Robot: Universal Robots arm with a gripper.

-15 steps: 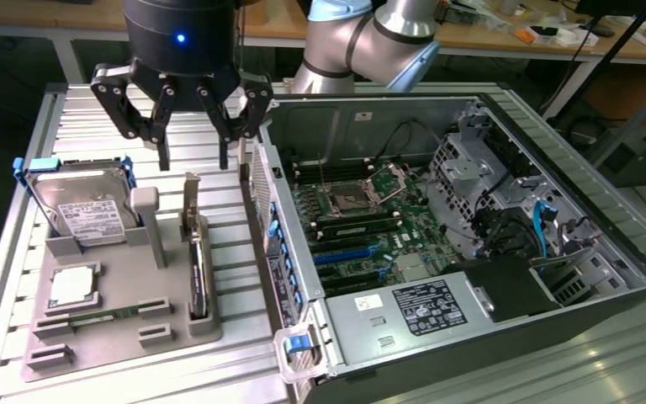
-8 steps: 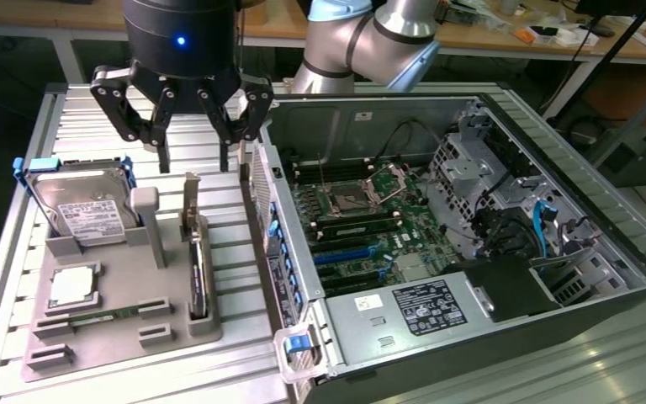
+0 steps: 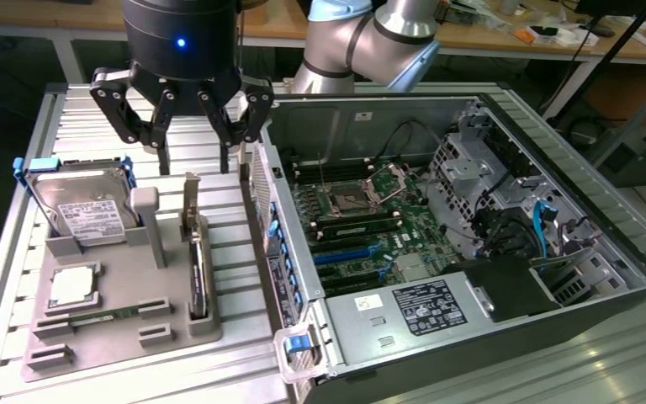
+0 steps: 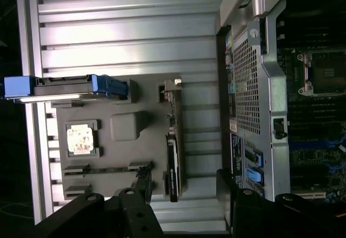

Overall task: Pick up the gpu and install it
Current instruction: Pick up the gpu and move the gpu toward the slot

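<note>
The gpu [image 3: 196, 269] [image 4: 172, 159], a slim dark card with a black face and a narrow silvery metal bracket at one end, stood on edge in a slot of the grey moulded holder tray [image 3: 121, 341] [image 4: 124, 125], below your gripper and touched by nothing. You had the black multi-fingered gripper [image 3: 194, 158] [image 4: 184, 208] hanging over it with its fingers spread wide and empty. The bracket end rose nearest the fingertips.

On the same tray, to the exterior view's left of the gripper, stood the silver hard drive in its blue frame [image 3: 82, 210] [image 4: 70, 86]. The square silvery processor chip [image 3: 71, 286] [image 4: 80, 139] and the thin green memory stick [image 3: 98, 317] [image 4: 102, 169] lay flat in front of it.

To the exterior view's right of the gripper lay the open dark metal computer case [image 3: 592, 278] [image 4: 259, 86], its green motherboard [image 3: 379, 227] exposed. Everything rested on the slatted aluminium table [image 3: 31, 168] [image 4: 130, 32].
</note>
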